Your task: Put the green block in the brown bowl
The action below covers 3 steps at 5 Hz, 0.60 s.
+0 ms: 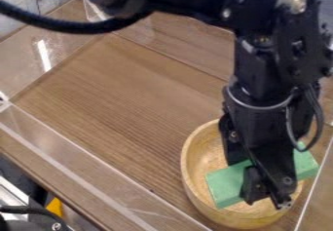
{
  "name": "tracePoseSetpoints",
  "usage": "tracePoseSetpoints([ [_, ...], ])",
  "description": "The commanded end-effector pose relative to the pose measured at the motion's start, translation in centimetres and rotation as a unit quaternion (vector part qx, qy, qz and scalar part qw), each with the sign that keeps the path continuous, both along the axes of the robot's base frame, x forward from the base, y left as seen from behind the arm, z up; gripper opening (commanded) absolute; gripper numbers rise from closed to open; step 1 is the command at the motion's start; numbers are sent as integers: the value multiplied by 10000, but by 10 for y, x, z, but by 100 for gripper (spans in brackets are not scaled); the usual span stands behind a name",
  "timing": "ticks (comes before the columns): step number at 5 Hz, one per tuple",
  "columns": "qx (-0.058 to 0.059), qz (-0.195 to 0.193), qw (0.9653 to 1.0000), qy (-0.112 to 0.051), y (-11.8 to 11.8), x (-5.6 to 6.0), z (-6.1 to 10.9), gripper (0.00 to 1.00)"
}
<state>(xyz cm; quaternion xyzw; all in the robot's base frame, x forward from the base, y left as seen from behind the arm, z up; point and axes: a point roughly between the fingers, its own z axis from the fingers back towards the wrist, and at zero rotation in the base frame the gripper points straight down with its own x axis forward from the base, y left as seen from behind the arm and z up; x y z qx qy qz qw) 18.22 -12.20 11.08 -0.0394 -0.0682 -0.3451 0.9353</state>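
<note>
1. The green block [243, 183] is held over the brown bowl [202, 159], and its long axis runs on a diagonal from the lower left of the view up toward the right.
2. The block's lower-left end shows clearly below and to the left of the fingers [262, 188]; its other end appears as a small green patch to the right of the fingers, near the bowl's far right side.
3. The block's middle stretch is covered by the fingers, so its full length cannot be seen as one piece.
4. The gripper [271, 188] points down into the bowl, with its dark fingers directly over the block.
5. The fingers are clenched on the block's middle.
6. The block is held above the bowl's floor.
7. The bowl's upper-right rim is masked by the black arm [247, 40] and fingers.
8. The bowl sits on the wooden table [117, 98], to the left of which a clear panel edge [53, 142] runs diagonally.
</note>
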Motion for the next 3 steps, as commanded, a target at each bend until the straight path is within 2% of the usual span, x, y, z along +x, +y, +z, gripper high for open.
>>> tracePoseSetpoints([
  [1, -135, -30, 9997, -195, -2, 9, 13, 0],
  [3, -130, -94, 9998, -135, 2, 8, 11, 0],
])
